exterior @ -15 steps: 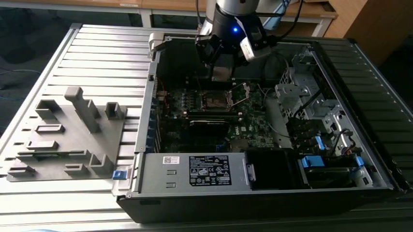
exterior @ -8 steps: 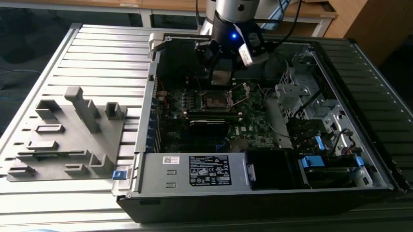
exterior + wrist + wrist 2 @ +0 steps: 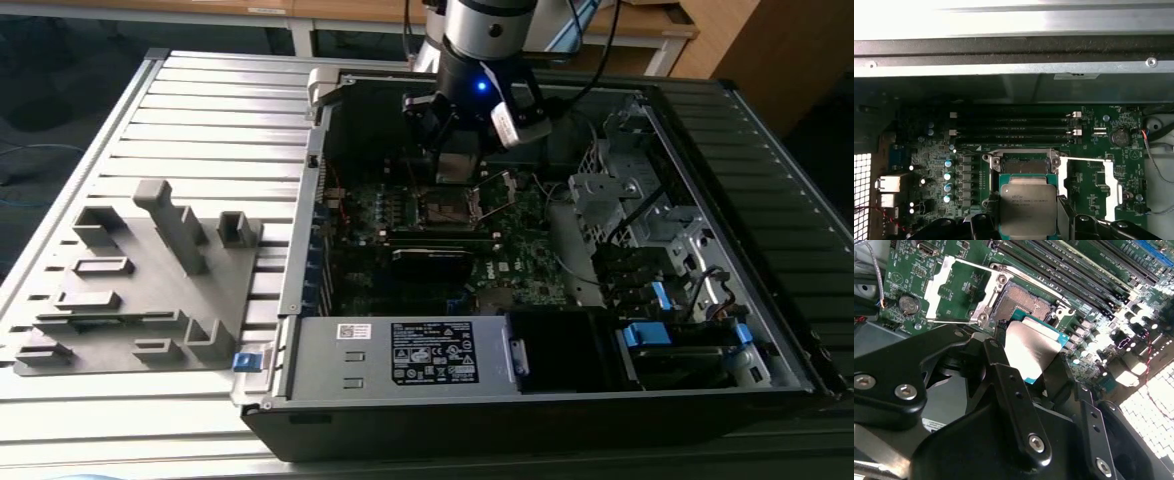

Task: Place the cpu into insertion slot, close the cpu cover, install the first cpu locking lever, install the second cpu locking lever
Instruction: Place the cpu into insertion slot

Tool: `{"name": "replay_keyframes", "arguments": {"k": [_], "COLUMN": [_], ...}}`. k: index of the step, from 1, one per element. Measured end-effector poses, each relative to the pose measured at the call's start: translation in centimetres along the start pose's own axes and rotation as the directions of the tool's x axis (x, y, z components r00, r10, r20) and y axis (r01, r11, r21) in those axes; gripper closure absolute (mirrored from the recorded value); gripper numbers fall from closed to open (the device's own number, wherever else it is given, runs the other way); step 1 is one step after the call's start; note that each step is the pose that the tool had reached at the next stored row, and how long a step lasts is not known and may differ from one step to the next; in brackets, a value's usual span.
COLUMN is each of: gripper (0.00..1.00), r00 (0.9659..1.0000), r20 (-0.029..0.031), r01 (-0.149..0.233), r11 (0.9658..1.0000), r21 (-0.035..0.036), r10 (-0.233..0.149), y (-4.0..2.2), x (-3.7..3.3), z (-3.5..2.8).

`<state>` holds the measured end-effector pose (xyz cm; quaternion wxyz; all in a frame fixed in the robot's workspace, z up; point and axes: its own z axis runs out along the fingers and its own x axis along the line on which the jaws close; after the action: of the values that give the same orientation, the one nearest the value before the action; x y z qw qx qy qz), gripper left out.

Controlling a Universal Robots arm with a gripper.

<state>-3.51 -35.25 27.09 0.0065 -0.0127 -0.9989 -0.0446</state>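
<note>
One Universal Robots arm reaches into the open computer case (image 3: 561, 425) in the upper middle of the exterior view. Its hand (image 3: 457, 165) hangs just above the insertion slot (image 3: 447, 205) on the motherboard (image 3: 521, 265).

In the second wrist view the hand (image 3: 1029, 362) is closed on the cpu (image 3: 1031, 345), with a finger at each of two opposite edges. The chip sits close over the bare insertion slot (image 3: 1021, 302) and does not look seated in it. The cpu cover (image 3: 956, 290) lies swung open just beside the slot, so the way down is free.

In the first wrist view the cpu (image 3: 1028, 207) shows its dull metal top to the camera, facing away from the board. Its edges run parallel to those of the insertion slot (image 3: 1024, 162). It is close to square, so it has no real long axis. The cpu cover (image 3: 1086, 185) again lies flipped out flat.

The main risk, as I judge it, is a crooked landing. If the chip goes down tilted or shifted sideways, a corner could catch the slot's frame or bend the fine contacts. Whether its notches match the slot cannot be told. A loose grip could also drop it early.
</note>
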Motion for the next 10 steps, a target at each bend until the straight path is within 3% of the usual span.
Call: {"name": "replay_keyframes", "arguments": {"k": [10], "gripper": [0.46], "r00": [1.0000], "r20": [0.0004], "r01": [0.000], "r11": [1.0000], "r21": [0.0008], "r10": [0.000], "y": [-0.02], "x": [-0.01], "z": [0.24]}}
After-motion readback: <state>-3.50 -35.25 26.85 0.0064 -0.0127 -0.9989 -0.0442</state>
